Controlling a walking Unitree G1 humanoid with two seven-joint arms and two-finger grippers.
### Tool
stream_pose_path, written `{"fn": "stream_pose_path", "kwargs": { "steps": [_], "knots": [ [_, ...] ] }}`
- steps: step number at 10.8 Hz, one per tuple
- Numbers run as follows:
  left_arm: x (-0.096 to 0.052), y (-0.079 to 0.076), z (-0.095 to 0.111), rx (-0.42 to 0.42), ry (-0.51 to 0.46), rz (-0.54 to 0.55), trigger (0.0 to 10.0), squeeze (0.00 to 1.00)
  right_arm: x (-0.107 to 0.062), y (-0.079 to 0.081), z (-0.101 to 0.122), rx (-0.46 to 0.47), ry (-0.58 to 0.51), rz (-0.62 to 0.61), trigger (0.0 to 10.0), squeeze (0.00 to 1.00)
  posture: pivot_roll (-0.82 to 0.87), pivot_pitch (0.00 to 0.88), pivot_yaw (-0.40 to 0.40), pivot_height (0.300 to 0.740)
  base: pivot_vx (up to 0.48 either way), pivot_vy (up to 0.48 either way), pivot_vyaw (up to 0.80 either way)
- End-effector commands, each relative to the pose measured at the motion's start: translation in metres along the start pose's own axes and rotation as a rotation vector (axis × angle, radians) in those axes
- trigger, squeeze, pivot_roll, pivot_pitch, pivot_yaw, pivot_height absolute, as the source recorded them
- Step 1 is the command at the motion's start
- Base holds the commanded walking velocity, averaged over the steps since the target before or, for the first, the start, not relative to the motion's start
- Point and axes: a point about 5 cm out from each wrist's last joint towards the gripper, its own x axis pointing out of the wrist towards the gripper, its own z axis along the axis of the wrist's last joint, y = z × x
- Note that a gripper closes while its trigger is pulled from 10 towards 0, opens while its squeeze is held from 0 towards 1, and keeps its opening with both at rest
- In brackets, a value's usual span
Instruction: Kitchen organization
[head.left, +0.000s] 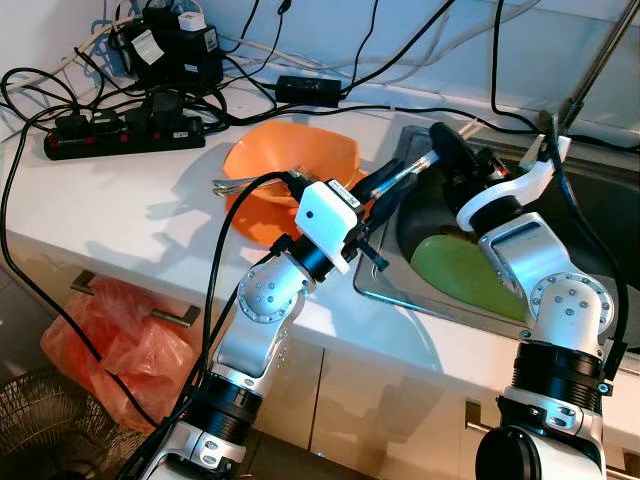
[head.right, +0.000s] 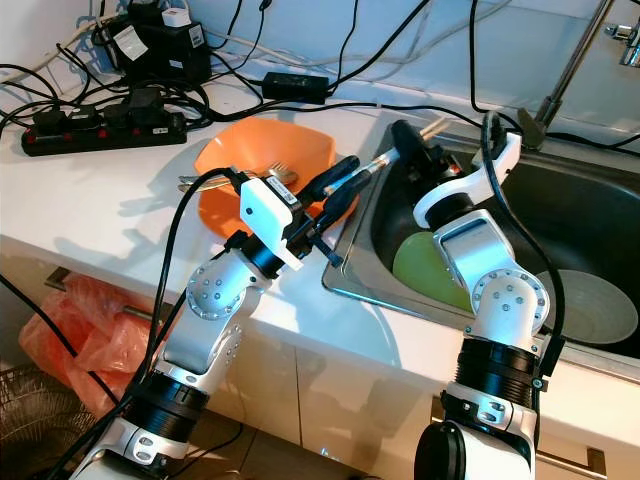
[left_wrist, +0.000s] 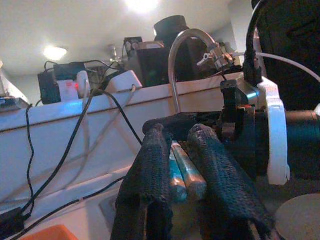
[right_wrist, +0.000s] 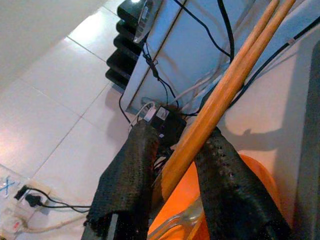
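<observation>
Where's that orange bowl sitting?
The orange bowl sits on the white counter, just left of the sink, with the power strip to its left.

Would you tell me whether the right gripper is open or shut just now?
Shut: the right gripper has both black fingers pressed against a pair of wooden chopsticks running between them.

The right gripper has its two black fingers closed around a pair of wooden chopsticks that slant up and away past them. Below sits an orange bowl, with black cables trailing over the pale wall behind
</observation>
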Motion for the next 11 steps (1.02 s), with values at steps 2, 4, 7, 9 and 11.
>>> {"fn": "stream_pose_path", "kwargs": {
  "steps": [2,4,7,9,11],
  "knots": [
    [0.002,-0.002,0.0,-0.013,-0.003,-0.007,7.0,0.0,0.002,-0.001,0.004,0.009,-0.013,-0.018,0.0,0.0,0.04,0.031,-0.029,0.74,0.0,0.0,0.0],
    [0.001,-0.001,-0.007,-0.059,0.04,0.011,10.0,0.38,0.002,-0.003,0.006,0.013,-0.027,-0.03,0.0,0.0,0.04,0.033,-0.03,0.74,0.0,0.0,0.0],
    [-0.001,0.0,-0.015,-0.133,0.078,0.036,10.0,1.0,0.001,-0.011,0.016,0.011,-0.093,-0.091,0.0,0.0,0.04,0.034,-0.03,0.74,0.0,0.0,0.0],
    [-0.001,0.0,-0.016,-0.151,0.093,0.032,10.0,1.0,-0.001,-0.022,0.028,-0.001,-0.17,-0.177,0.0,0.0,0.04,0.038,-0.029,0.74,0.0,0.0,0.0],
    [-0.001,0.0,-0.016,-0.158,0.1,0.02,10.0,1.0,-0.007,-0.035,0.044,-0.044,-0.266,-0.276,0.0,0.0,0.04,0.039,-0.029,0.74,0.0,0.0,0.0]
  ]
}}
